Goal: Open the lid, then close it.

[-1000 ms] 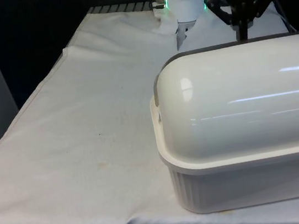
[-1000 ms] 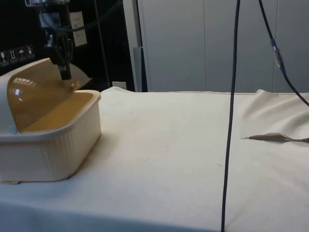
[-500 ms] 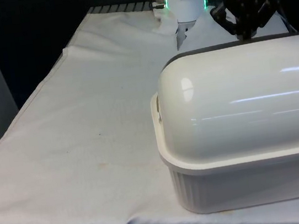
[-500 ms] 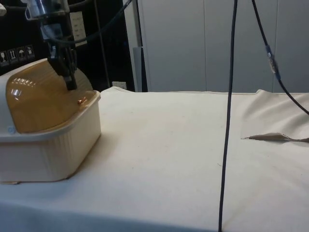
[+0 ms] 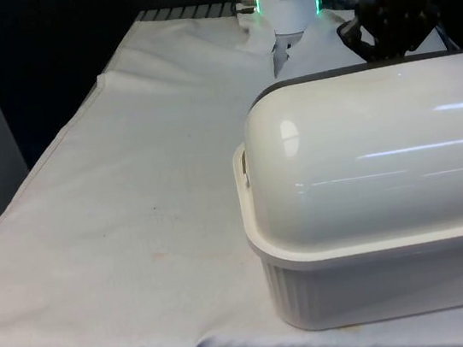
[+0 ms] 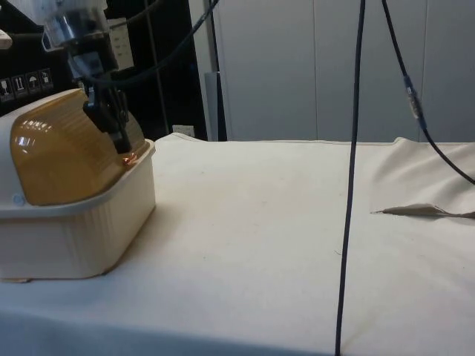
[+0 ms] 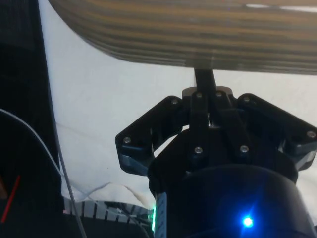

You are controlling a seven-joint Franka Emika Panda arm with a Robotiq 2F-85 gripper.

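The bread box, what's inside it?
You can't tell. The amber lid is rolled down to the front rim of the bread box, with the gripper at its lower edge. Through the tinted lid nothing clear shows, and the cream walls hide the rest.

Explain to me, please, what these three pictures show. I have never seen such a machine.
It is one moment seen by three cameras. The machine is a white robot arm ending in a black gripper with two fingers. One camera looks across the table, one looks from its side, and one sits on the wrist, just behind the fingers. On the white cloth stands a cream bread box with a rounded roll lid; the lid looks amber from the side. The front view shows the box's white back, which hides the fingers' work. In the side view the lid is nearly down and the gripper is at its lower edge. In the wrist view the fingers are pressed together, their tips at the edge of the ribbed lid.
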